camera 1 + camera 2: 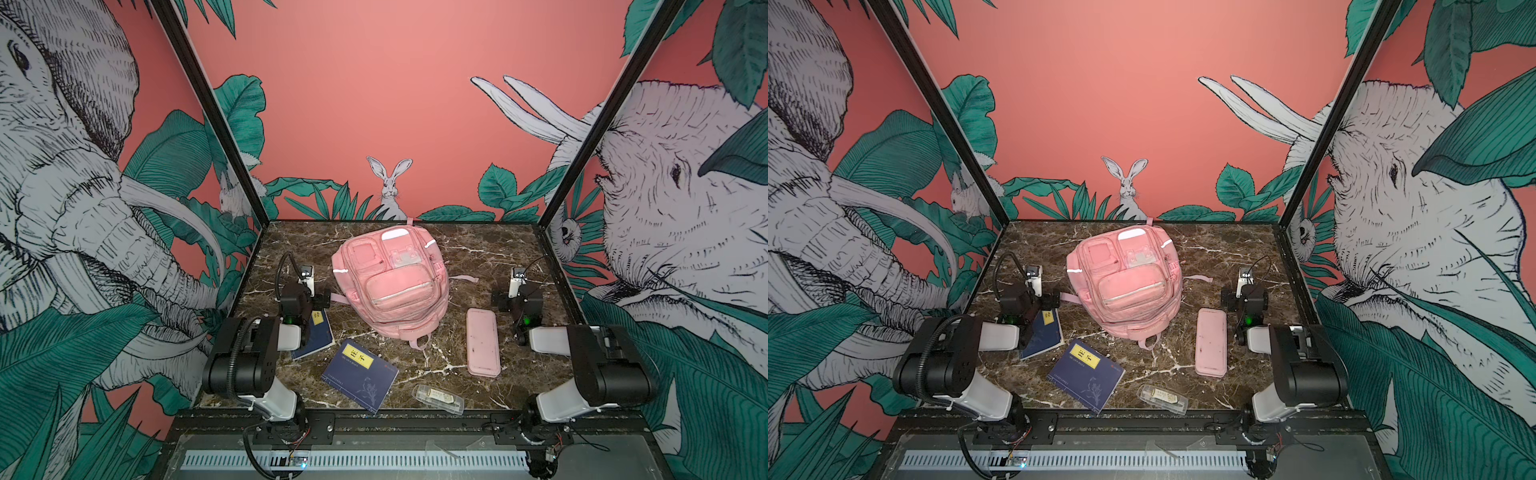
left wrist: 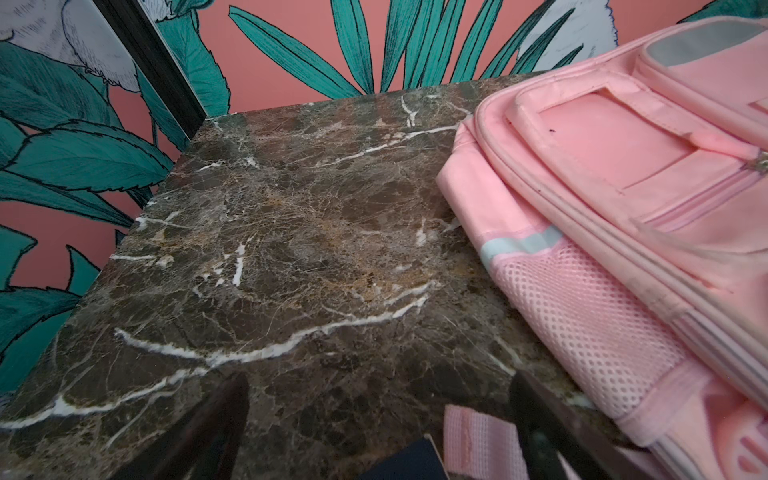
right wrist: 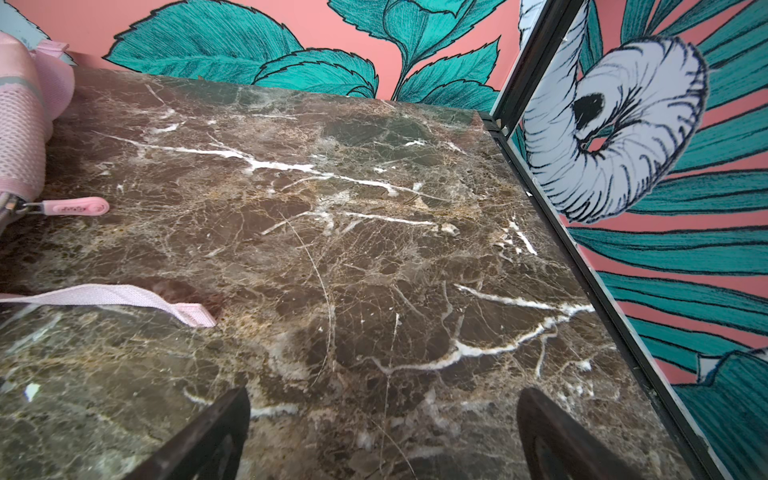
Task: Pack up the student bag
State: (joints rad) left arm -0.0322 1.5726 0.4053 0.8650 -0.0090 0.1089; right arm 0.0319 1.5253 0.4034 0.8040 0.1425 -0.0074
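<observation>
Marbled desk (image 1: 469,257) carries everything unpacked: nearest, a clear box (image 1: 437,398), then a blue notebook (image 1: 359,376), a second blue book (image 1: 318,336) and a pink pencil case (image 1: 482,341). Beyond these, left pincer (image 2: 380,399) and right pincer (image 3: 382,411) hang released and empty, flanking the student bag (image 1: 390,278), which lies mid-desk, seemingly zipped; packing looks not yet begun

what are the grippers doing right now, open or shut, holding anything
left gripper: open, holding nothing.
right gripper: open, holding nothing.
</observation>
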